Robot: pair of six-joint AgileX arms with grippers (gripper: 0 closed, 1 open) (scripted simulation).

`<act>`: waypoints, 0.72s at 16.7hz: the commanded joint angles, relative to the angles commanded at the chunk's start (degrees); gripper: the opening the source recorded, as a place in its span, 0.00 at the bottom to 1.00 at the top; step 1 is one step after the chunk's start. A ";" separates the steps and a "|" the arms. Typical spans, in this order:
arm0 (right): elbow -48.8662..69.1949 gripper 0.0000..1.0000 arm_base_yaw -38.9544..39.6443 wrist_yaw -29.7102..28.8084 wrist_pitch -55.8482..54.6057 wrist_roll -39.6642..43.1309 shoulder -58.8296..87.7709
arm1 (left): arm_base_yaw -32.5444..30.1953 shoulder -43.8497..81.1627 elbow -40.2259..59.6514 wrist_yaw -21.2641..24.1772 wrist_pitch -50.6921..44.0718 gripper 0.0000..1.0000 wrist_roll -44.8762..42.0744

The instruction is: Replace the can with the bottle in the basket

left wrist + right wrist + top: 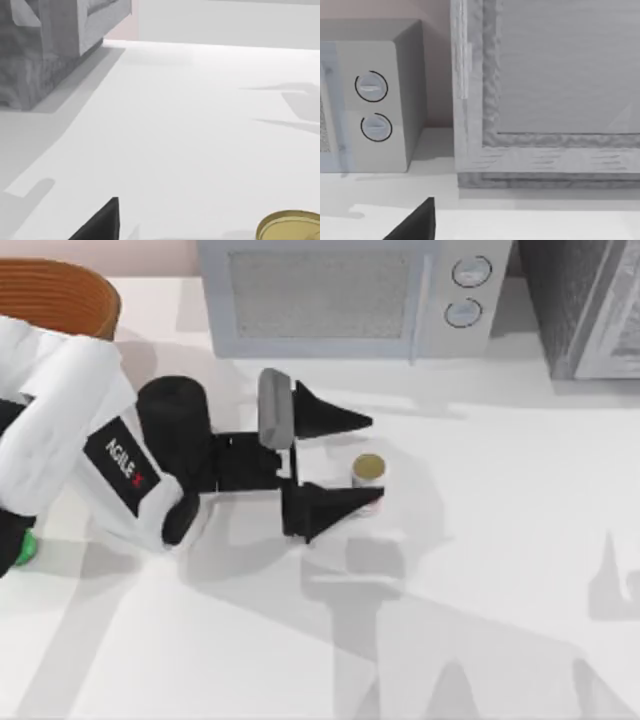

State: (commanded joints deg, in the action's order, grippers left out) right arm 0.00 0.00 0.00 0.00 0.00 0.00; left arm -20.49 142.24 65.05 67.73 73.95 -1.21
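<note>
Left gripper (355,460): over the table (480,570) near its middle, fingers spread wide, holding nothing. Can (368,473): upright on the table, between the two fingertips, touching or just beside the nearer finger (335,505); gold top (292,227) visible in the left wrist view. Basket (55,295): far-left corner, well apart from the can. Bottle (22,548): green sliver at the left edge beside the arm. Microwave (350,295): along the back edge.

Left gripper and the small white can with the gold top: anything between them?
Nothing visible. The open left gripper already brackets the small white can with the gold top on the white table; one finger touches it.
</note>
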 joint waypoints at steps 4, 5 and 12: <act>0.00 1.00 0.00 0.00 0.00 0.00 0.00 | 4.33 -13.13 -7.45 -8.57 -9.59 1.00 0.11; 0.00 1.00 0.00 0.00 0.00 0.00 0.00 | 5.57 -17.90 -9.89 -11.30 -12.66 1.00 0.06; 0.00 1.00 0.00 0.00 0.00 0.00 0.00 | 13.79 -66.44 -30.52 -33.53 -37.56 1.00 -0.29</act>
State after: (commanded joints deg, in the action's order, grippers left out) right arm 0.00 0.00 0.00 0.00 0.00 0.00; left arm -6.70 75.80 34.53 34.21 36.39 -1.50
